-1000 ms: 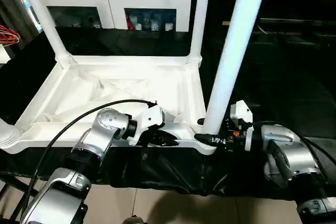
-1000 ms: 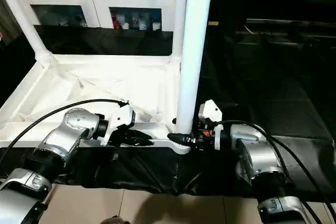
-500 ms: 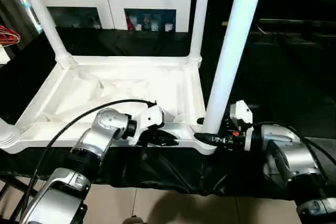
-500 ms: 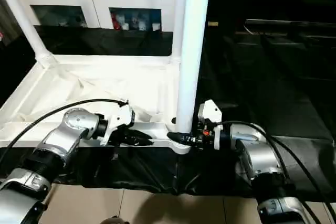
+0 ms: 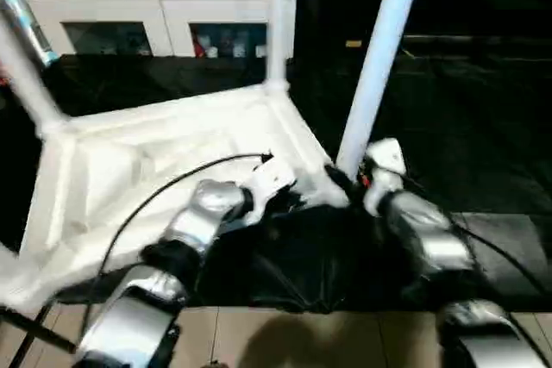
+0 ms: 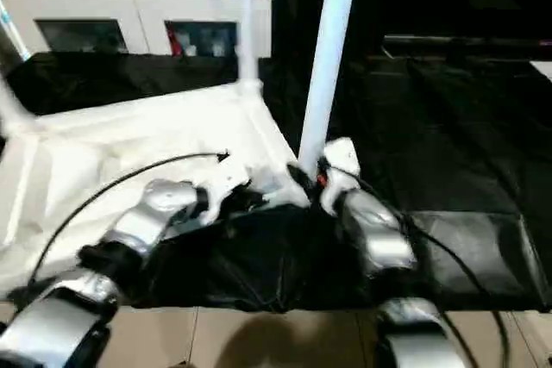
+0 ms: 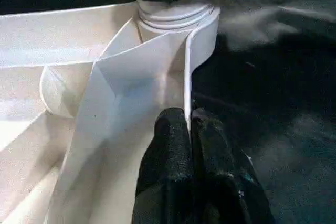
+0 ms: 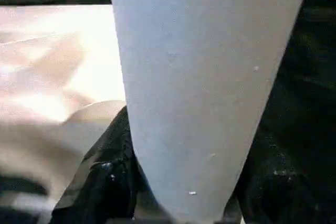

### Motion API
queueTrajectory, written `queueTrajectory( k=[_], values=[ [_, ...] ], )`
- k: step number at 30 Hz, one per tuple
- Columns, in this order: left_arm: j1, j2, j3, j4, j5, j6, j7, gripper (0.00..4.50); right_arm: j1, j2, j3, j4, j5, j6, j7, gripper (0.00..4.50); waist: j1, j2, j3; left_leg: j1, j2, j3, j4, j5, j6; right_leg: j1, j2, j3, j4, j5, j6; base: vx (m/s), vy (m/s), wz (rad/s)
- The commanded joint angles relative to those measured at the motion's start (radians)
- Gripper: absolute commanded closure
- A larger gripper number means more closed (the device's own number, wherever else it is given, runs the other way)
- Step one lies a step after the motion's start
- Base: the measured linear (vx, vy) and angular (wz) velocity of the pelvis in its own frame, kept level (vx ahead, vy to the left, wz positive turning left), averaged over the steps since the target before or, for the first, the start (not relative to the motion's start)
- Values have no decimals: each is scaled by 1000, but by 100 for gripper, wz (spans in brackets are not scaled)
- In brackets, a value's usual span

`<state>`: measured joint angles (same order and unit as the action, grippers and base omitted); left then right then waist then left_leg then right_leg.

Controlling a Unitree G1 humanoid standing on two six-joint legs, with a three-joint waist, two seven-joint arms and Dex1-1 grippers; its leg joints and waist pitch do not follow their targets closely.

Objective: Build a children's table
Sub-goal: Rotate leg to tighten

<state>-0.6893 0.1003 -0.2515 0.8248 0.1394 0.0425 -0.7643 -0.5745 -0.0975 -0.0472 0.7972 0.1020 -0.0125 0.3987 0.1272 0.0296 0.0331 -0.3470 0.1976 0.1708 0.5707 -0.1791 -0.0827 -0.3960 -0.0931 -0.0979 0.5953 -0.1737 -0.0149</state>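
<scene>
With our left gripper point(image 7: 190, 129) pinched shut on the rim of the upturned tabletop point(image 5: 129, 170) on the black cloth and our right gripper point(image 5: 345, 185) clasping the near-corner leg point(image 5: 379, 49), we judge seating it comes next.

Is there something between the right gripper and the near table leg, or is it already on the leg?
Nothing visible stands between them. The right gripper sits at the base of the near leg, with black fingers on both sides of it.
</scene>
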Motion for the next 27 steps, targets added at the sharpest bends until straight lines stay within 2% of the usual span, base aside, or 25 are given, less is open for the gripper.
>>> queueTrajectory(
  k=[1,4,6,8,11,12,13,14,17,18,19,21,22,23,24,25,27],
  values=[
    [-45,-60,14,-9,-13,-17,87,450,10,110,34,109,17,58,-45,254,1,-3,-50,-1,23,-14,-73,-291,6,41,-64,43,-94,-420,-122,0,0,0],
    [-51,-64,-1,-6,-2,-37,85,450,2,125,59,109,1,24,3,254,2,-6,-51,-4,25,-11,-71,-286,27,43,-65,46,-91,-368,-135,0,0,0],
    [-50,-40,-37,-6,37,-73,71,450,7,122,67,100,-1,20,44,198,3,-8,-53,-7,26,-11,-71,-267,36,47,-63,47,-86,-324,-145,0,0,0],
    [-42,-16,-56,-11,51,-93,33,450,14,113,63,90,9,22,91,179,2,-7,-52,-10,25,-11,-72,-270,46,50,-64,47,-85,-313,-147,0,0,0],
    [-21,10,-40,-29,13,-109,-45,450,37,65,89,60,-14,0,159,163,1,-8,-52,-12,25,-10,-72,-260,50,53,-65,47,-85,-321,-148,0,0,0],
    [-10,21,-38,-39,-1,-115,-82,450,49,44,97,45,-18,-6,195,145,1,-8,-52,-12,25,-11,-72,-257,51,53,-65,47,-85,-318,-149,0,0,0],
    [-4,28,-38,-45,-9,-118,-104,450,56,33,102,37,-19,-9,218,145,1,-4,-52,-11,27,-11,-71,-253,54,53,-64,47,-83,-305,-156,0,0,0],
    [13,42,-31,-67,-37,-114,-158,450,79,0,114,1,-10,-16,290,145,0,-6,-52,-11,29,-9,-71,-255,57,53,-64,47,-82,-289,-165,0,0,0],
    [30,64,-32,-93,-62,-116,-223,450,108,-43,131,-48,2,-17,383,145,2,-2,-53,-11,31,-6,-68,-242,69,52,-63,48,-77,-253,-187,0,0,0],
    [30,64,-32,-93,-62,-116,-223,450,108,-43,131,-48,2,-17,383,145,3,-2,-53,-10,31,-6,-69,-244,69,52,-62,46,-78,-257,-188,0,0,0],
    [46,96,-38,-117,-82,-120,-296,450,145,-100,158,-111,20,-17,505,145,6,-3,-51,-10,31,-5,-69,-244,71,52,-61,47,-80,-264,-188,0,0,0],
    [51,108,-41,-125,-89,-121,-323,450,158,-122,169,-134,27,-18,549,145,18,-3,-53,-10,35,-4,-67,-239,85,52,-62,48,-78,-252,-186,0,0,0],
    [56,124,-42,-133,-97,-123,-357,450,174,-152,183,-159,28,-33,602,145,21,-1,-52,-8,35,-4,-68,-241,83,51,-63,48,-79,-260,-187,0,0,0],
    [61,146,-42,-142,-110,-122,-410,450,194,-192,198,-188,29,-59,678,145,23,-4,-52,-8,35,-3,-68,-249,80,49,-63,48,-80,-274,-187,0,0,0],
    [61,146,-42,-142,-110,-122,-410,450,194,-192,198,-188,29,-59,678,145,25,-6,-51,-9,35,-4,-69,-254,78,51,-64,47,-81,-287,-184,0,0,0],
    [63,159,-43,-147,-117,-123,-438,450,202,-209,200,-206,40,-56,718,145,29,-2,-51,-6,37,-4,-68,-255,77,47,-64,49,-82,-293,-184,0,0,0],
    [67,186,-42,-156,-126,-118,-487,450,213,-237,202,-240,70,-37,798,145,34,-5,-51,-9,37,-5,-68,-248,82,50,-63,49,-77,-277,-188,0,0,0]
  ],
)
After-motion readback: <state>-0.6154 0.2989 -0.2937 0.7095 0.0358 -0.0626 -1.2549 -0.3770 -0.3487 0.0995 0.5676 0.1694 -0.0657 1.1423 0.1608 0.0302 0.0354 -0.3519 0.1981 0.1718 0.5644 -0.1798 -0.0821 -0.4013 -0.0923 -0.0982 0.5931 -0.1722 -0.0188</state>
